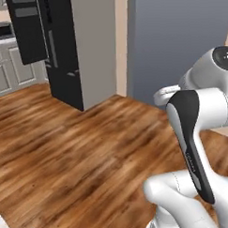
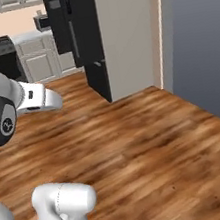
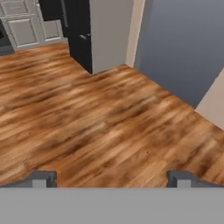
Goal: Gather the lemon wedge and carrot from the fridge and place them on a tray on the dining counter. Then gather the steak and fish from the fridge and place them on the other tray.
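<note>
Across the wood floor [image 1: 80, 155], the fridge [image 1: 57, 52] stands upright, its long axis vertical, with its black doors turned to the left of each base view and its grey side panel [image 2: 122, 34] turned toward the cameras. One long grey handle [image 1: 52, 48] runs vertically down the door, and a short bar [image 2: 97, 63] shows on the lower drawer. In the hand view the fridge sits at the top, left of centre.

The gripper [image 3: 112, 179] is wide open: in the hand view its two dark fingertips [image 3: 41, 178] rise far apart at the bottom, with bare floor between them. It holds nothing and touches nothing.

The fridge is well apart from the gripper, ahead of it and to its left across the floor. Light grey cabinets [image 2: 40, 60] stand left of the fridge, and a blue-grey wall [image 1: 178, 38] stands right of it.
</note>
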